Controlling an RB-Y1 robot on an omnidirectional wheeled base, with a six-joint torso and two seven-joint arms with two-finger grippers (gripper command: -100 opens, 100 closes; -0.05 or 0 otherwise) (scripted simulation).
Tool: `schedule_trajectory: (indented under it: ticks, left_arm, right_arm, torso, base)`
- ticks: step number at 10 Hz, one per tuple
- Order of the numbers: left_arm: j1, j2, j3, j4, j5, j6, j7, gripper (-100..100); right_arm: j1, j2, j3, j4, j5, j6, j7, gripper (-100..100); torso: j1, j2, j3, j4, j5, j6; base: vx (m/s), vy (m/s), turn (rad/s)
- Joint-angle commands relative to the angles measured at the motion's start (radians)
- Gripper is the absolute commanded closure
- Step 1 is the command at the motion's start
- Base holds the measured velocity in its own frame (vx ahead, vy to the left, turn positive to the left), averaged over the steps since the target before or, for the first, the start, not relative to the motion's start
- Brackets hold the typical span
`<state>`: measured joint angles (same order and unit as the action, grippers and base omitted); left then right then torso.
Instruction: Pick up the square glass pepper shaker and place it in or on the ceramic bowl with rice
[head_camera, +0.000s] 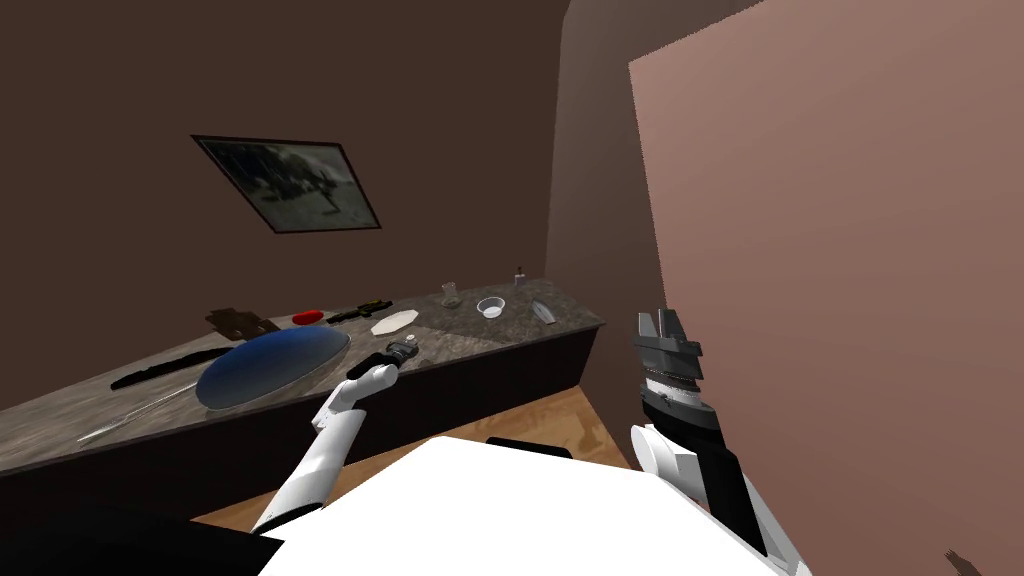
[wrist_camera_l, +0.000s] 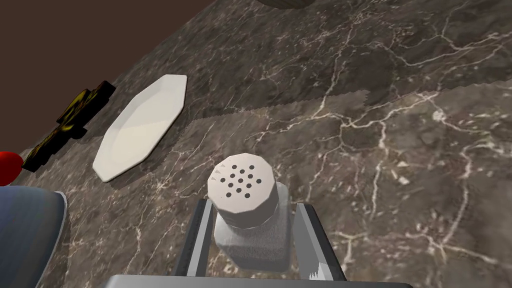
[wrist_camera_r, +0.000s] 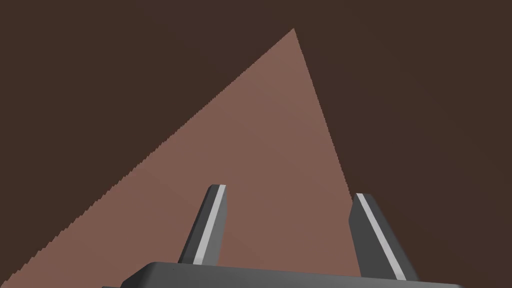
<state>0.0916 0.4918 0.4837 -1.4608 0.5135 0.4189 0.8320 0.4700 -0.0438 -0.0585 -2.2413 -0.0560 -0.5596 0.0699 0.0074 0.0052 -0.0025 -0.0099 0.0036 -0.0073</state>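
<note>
Shaker (wrist_camera_l: 247, 220) upright, holed cap on top, gripped at its body between left gripper's (wrist_camera_l: 252, 205) narrow-set fingers (wrist_camera_l: 197, 240). Resting on marble counter (wrist_camera_l: 390, 100) or just off it: cannot tell. Hold taken on the flat sides, likely to stop it tipping. White plate (wrist_camera_l: 142, 125) near, beyond. Bowl (head_camera: 490, 308) well apart along the counter, so a carry lies ahead. Right gripper (wrist_camera_r: 292, 192) up by the wall, fingers wide, idle.
</note>
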Motion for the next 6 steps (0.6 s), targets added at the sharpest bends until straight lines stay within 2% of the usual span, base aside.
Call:
schedule_trajectory:
  ticks: [1,2,3,4,5,6]
  left_arm:
    - [-0.037,0.044,0.050,0.050,-0.030,0.015,0.027,100]
    - [-0.037,0.044,0.054,0.064,-0.030,0.015,0.027,100]
    - [-0.063,0.076,0.091,0.089,-0.048,0.028,0.045,100]
    - [-0.063,0.076,0.091,0.107,-0.048,0.028,0.045,100]
    - [-0.091,0.108,0.128,0.142,-0.067,0.038,0.061,100]
    - [-0.091,0.108,0.128,0.152,-0.067,0.038,0.061,100]
  right_arm:
    - [0.000,0.000,0.000,0.000,0.000,0.000,0.000,0]
    - [0.000,0.000,0.000,0.000,0.000,0.000,0.000,0]
    - [0.000,0.000,0.000,0.000,0.000,0.000,0.000,0]
    - [0.000,0.000,0.000,0.000,0.000,0.000,0.000,0]
    - [0.000,0.000,0.000,0.000,0.000,0.000,0.000,0]
    - [0.000,0.000,0.000,0.000,0.000,0.000,0.000,0]
  torso:
    - [0.000,0.000,0.000,0.000,0.000,0.000]
    - [0.000,0.000,0.000,0.000,0.000,0.001]
    - [0.002,-0.001,0.000,0.000,0.001,0.000]
    - [0.003,-0.001,0.000,0.000,0.001,0.000]
    - [0.003,-0.001,-0.001,0.000,0.002,-0.001]
    - [0.003,-0.002,-0.001,0.000,0.002,0.000]
  base:
    - [-0.044,-0.042,-0.254]
    - [-0.031,-0.016,-0.127]
    - [-0.028,-0.018,-0.173]
    - [-0.015,-0.005,-0.095]
    - [-0.018,-0.014,-0.176]
    - [-0.015,-0.007,-0.130]
